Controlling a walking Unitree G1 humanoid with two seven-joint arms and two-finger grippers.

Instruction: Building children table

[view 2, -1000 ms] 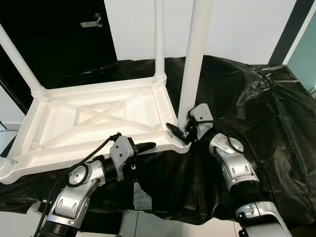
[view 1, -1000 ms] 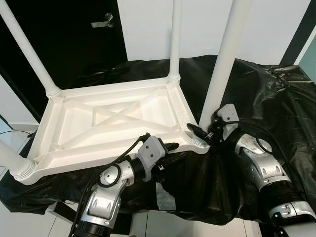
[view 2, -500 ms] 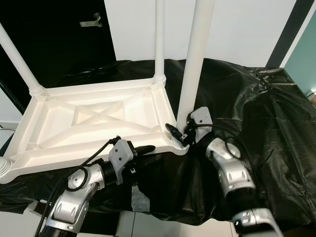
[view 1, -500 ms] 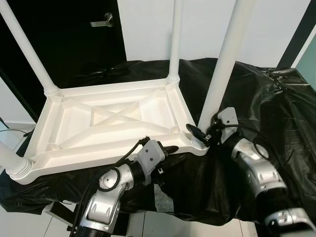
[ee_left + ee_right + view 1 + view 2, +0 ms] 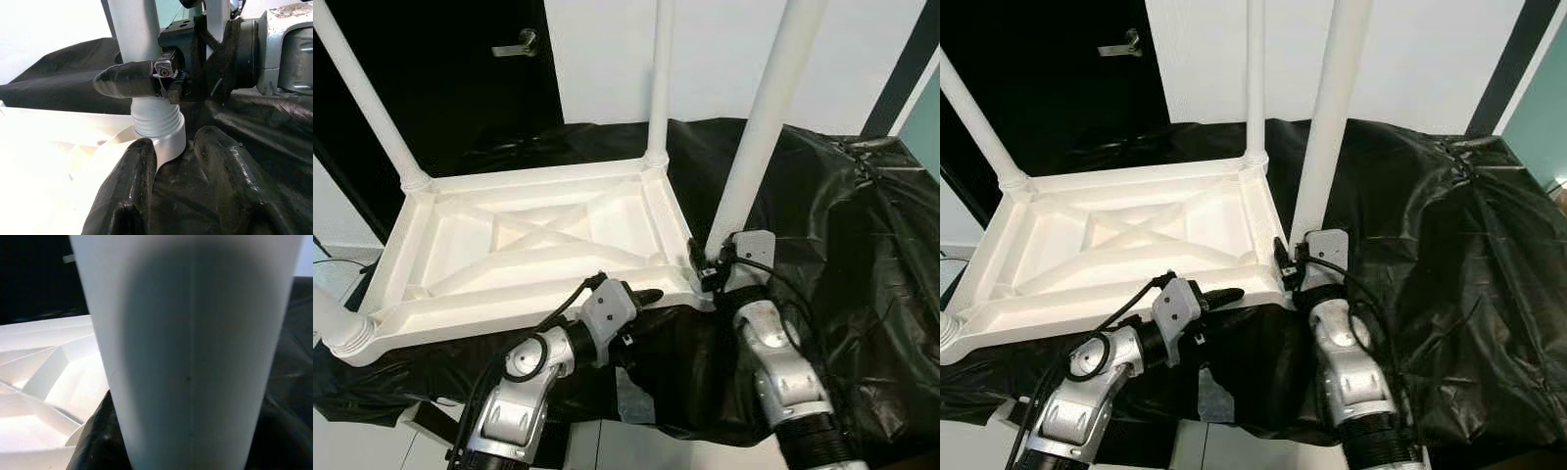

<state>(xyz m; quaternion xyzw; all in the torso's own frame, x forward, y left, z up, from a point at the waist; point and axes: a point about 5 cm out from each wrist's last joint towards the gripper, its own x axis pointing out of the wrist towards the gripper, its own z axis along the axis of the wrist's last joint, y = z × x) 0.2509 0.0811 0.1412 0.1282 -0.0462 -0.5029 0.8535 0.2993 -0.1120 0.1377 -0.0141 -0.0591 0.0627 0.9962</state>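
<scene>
A white plastic children's table (image 5: pixel 538 235) lies upside down on a black sheet, its legs pointing up. My right gripper (image 5: pixel 705 266) is shut on the base of the near right leg (image 5: pixel 759 127), just above its threaded socket. In the left wrist view one right finger (image 5: pixel 127 81) crosses the front of that leg (image 5: pixel 134 29). The leg (image 5: pixel 195 347) sits very close in the right wrist view. My left gripper (image 5: pixel 641 297) is at the table's near edge, left of that socket. Its fingers stand open astride the rim (image 5: pixel 168 144), with black sheet between them lower down.
The black sheet (image 5: pixel 842 225) covers the whole work surface and hangs over its front edge. Three more legs stand at the far right (image 5: pixel 658 78), far left (image 5: pixel 367 98) and near left (image 5: pixel 333 323) corners. A dark door with a handle (image 5: pixel 514 41) is behind.
My right arm has swung in from the right and now stands straight in front of the near right leg, its gripper turned around the leg's base. The left gripper has hardly moved.
</scene>
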